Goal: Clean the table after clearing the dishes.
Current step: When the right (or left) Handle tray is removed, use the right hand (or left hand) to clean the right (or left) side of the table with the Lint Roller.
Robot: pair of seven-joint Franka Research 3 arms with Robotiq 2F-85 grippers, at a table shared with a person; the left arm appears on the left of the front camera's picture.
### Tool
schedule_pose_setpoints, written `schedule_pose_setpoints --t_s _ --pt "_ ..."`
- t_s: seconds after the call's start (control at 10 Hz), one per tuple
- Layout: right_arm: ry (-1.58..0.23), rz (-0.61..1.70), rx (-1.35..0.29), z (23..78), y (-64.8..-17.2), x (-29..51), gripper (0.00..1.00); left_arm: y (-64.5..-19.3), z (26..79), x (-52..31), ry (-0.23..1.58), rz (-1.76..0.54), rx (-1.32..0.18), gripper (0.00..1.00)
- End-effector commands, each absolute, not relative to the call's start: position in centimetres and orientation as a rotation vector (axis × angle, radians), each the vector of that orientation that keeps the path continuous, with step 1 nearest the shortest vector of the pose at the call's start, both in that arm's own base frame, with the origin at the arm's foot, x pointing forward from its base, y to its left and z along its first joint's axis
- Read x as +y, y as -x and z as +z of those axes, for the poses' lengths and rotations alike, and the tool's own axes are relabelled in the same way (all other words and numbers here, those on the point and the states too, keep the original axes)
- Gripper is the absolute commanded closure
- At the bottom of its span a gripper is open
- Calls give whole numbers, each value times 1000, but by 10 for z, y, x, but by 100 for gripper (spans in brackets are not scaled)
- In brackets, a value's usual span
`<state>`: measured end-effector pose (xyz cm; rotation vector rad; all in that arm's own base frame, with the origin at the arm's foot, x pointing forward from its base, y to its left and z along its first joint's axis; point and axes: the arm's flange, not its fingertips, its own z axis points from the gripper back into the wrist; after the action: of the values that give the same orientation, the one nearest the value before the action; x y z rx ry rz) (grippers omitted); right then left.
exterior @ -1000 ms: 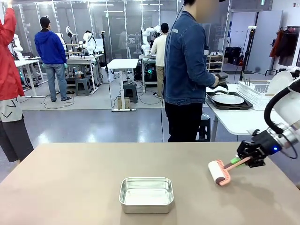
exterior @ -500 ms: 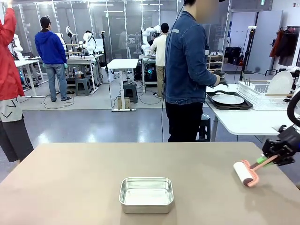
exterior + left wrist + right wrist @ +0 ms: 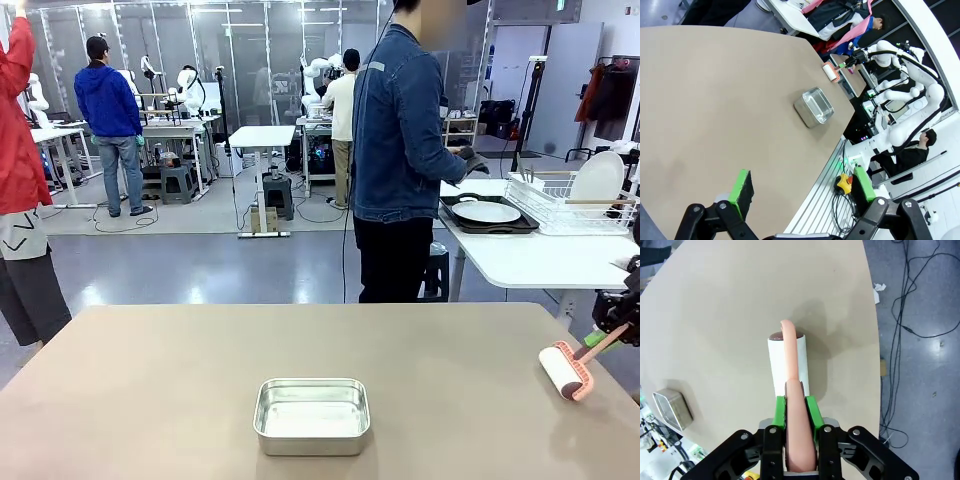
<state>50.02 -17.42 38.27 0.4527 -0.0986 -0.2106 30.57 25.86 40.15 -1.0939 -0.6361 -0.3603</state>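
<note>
Table (image 3: 150, 390) holds one steel pan (image 3: 312, 415); right fingers (image 3: 811, 410) pinch one roller (image 3: 566, 371), left fingers (image 3: 742, 187) spread.

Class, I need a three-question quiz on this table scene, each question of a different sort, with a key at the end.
1. True or false: the right tool is shut on the handle of the lint roller.
2. Multiple choice: where is the steel pan on the table? A) on the far edge B) near the middle, toward the robot's side C) under the roller
3. Fill in: the left tool is ____, holding nothing.

Key: 1 true; 2 B; 3 open
</note>
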Motion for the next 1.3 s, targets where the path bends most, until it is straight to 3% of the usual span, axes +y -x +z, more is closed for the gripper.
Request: schedule_pose_setpoints --t_s 0.0,0.6,1.2 --pt "-306 -206 -122 383 -488 -156 79 -301 404 258 1093 -364 -632 0" --pt "-238 -87 -287 482 -439 -115 79 -301 404 258 1093 -364 -632 0" --pt "-263 -67 -273 477 -451 -129 79 -301 404 258 1093 -364 -632 0"
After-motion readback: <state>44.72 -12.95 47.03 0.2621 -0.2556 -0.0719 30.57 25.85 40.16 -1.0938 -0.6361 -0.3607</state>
